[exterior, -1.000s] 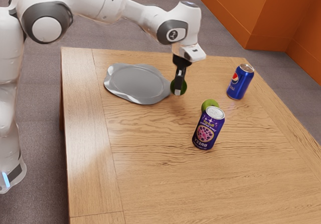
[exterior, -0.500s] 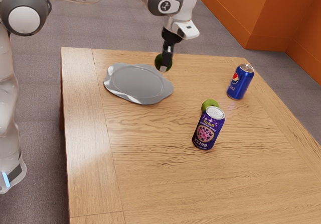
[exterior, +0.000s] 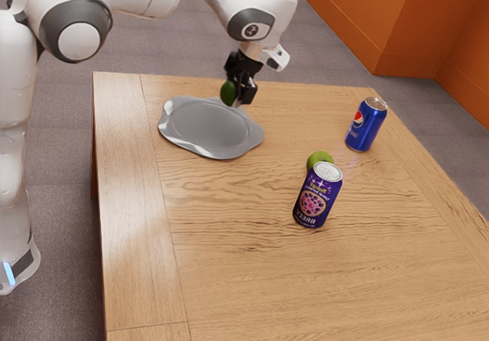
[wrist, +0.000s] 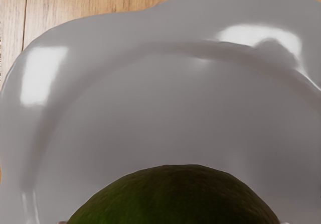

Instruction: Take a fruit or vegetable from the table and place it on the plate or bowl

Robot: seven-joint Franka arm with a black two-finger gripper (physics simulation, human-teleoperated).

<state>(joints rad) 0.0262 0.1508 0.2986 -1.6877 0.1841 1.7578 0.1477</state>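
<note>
Dark green round fruit [exterior: 228, 91] aloft above grey wavy-rimmed plate [exterior: 195, 131], not touching.

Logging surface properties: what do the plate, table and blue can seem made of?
Plate: grey, glossy, perhaps glazed ceramic or plastic; bright highlights on its rim. Table: wood, matte; grain and plank seams show. Blue can: probably painted metal, with silvery top rim.

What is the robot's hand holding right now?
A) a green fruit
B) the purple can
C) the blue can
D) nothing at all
A: the gripper is shut on the green fruit and holds it over the grey plate, while the blue can and the purple can stand far from it.
</note>
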